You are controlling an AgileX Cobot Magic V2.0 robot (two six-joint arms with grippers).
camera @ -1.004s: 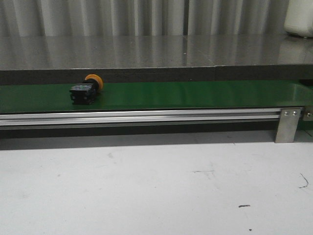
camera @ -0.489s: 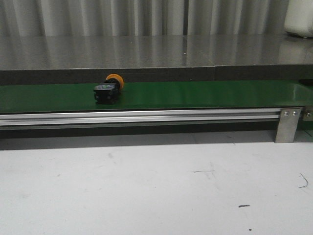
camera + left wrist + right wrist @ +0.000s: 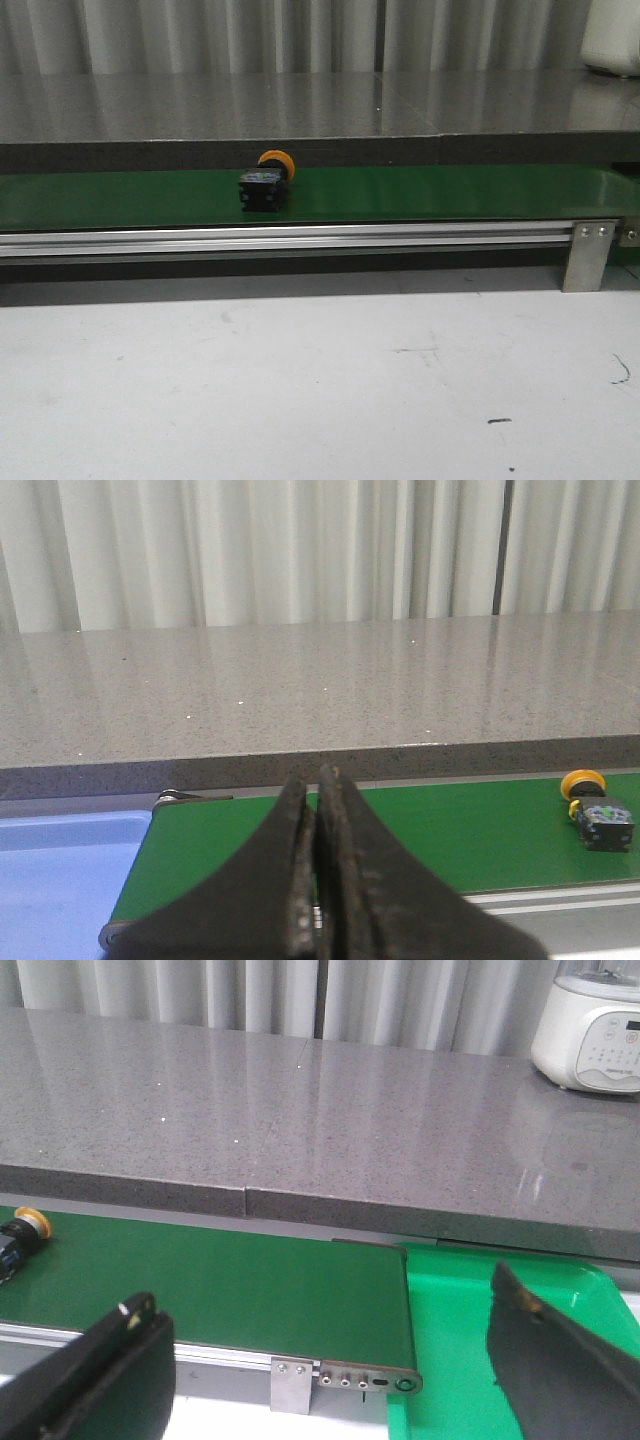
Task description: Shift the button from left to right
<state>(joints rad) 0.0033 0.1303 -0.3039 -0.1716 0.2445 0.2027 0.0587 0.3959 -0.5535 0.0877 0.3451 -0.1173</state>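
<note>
The button [image 3: 265, 184], an orange-yellow cap on a black blocky body, lies on its side on the green belt [image 3: 430, 192], left of the belt's middle in the front view. It also shows in the left wrist view [image 3: 598, 814] and at the edge of the right wrist view [image 3: 20, 1234]. My left gripper [image 3: 318, 776] is shut and empty, near the belt's left end and well away from the button. My right gripper [image 3: 325, 1305] is wide open and empty, in front of the belt's right end. Neither gripper shows in the front view.
A grey stone counter [image 3: 300, 105] runs behind the belt, with a white appliance [image 3: 592, 1025] at its far right. A blue tray [image 3: 60, 865] sits off the belt's left end, a bright green tray [image 3: 470, 1340] off its right end. An aluminium rail [image 3: 300, 240] and bracket [image 3: 587, 254] front the belt.
The button has travelled steadily to the right along the belt, still lying on its side.
</note>
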